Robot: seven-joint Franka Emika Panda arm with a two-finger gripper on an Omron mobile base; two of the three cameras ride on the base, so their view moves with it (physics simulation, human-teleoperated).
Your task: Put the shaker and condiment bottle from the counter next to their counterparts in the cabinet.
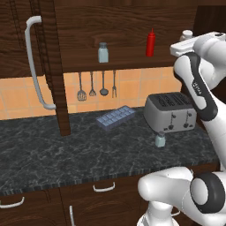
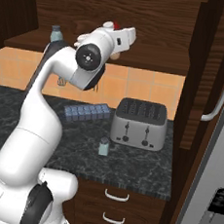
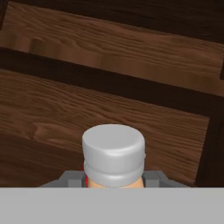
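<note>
Condiment bottle clamped between the jaws.

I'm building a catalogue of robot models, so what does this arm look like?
The arm is glossy white with rounded, tubular links and dark grey-black joint bands and round end caps. One black band bears small white lettering, too small to read. The hand is a white, boxy block. No cables show.
</note>
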